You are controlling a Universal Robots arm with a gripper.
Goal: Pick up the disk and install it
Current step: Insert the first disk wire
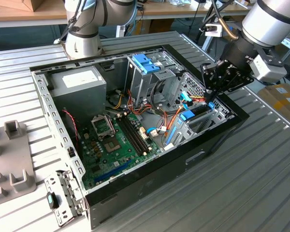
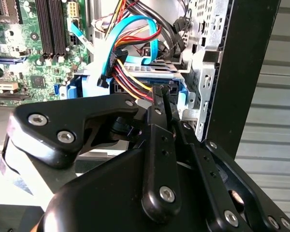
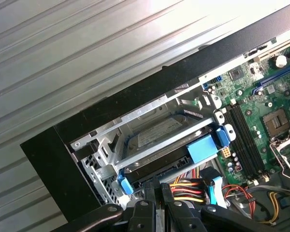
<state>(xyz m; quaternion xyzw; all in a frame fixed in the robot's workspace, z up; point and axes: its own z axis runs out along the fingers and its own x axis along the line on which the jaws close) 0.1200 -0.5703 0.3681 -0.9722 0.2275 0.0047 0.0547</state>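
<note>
The disk, silver with a white label and a blue plastic frame, lies flat in the metal bay at the corner of the open computer case, under two metal bars. In the second wrist view its blue frame sits just beyond the fingertips. My gripper hangs over that bay at the exterior view's right. In both wrist views the black fingers stand close together, and the gripper's tips hold the end of a bundle of red, yellow and black cables at the disk's near edge.
Inside the case are a green motherboard, a big grey box with a white label and a metal drive cage with a blue latch. Behind the case stands a second arm's base. A grey fixture lies at the exterior view's left.
</note>
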